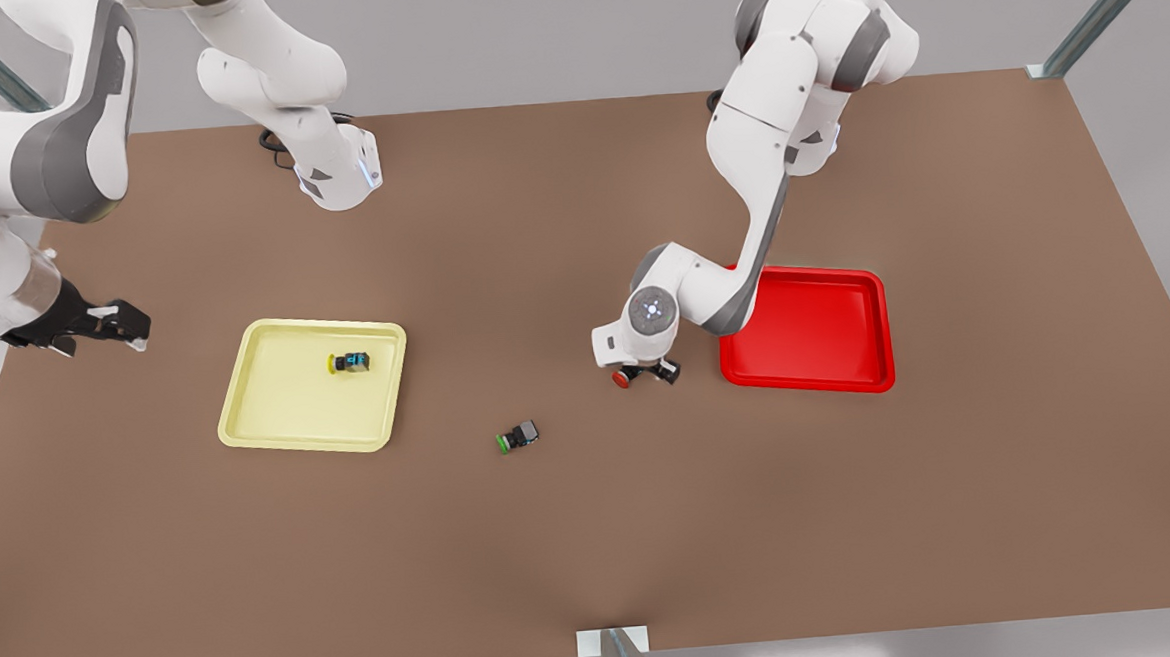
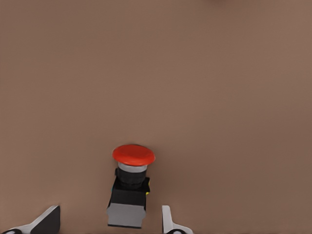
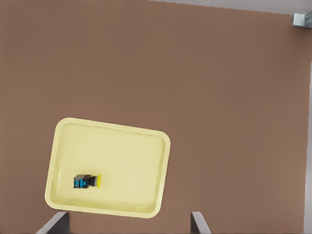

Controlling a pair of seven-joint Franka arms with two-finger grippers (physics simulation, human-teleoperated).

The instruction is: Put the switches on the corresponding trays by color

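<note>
- Two white Franka arms work over a brown tabletop point(image 1: 597, 548).
- At the front view's left, the right gripper point(image 1: 104, 329) hangs raised beside the table's edge, well apart from everything; its arm waits. The right wrist view shows its two fingers point(image 3: 54, 223) spread wide, nothing between them.
- Next, the pale yellow shallow rectangular plastic tray point(image 1: 279, 415) lies flat on the table. The yellow-capped push-button switch with a dark blocky body point(image 1: 349, 362) lies on its side inside it, towards the tray's far rim.
- Near the table's middle, a small dark switch with a green cap point(image 1: 517, 437) lies on its side on the bare tabletop, between the two trays.
- Right of that, the left gripper point(image 1: 647, 373) is down at the table, straddling the red-capped dark-bodied switch point(image 2: 129, 187), which lies on the tabletop. The fingers point(image 2: 168, 222) stand apart on either side of the body, not touching it.
- Just beside that gripper, at the front view's right, the bright red shallow plastic tray point(image 1: 826, 346) sits flat.
</note>
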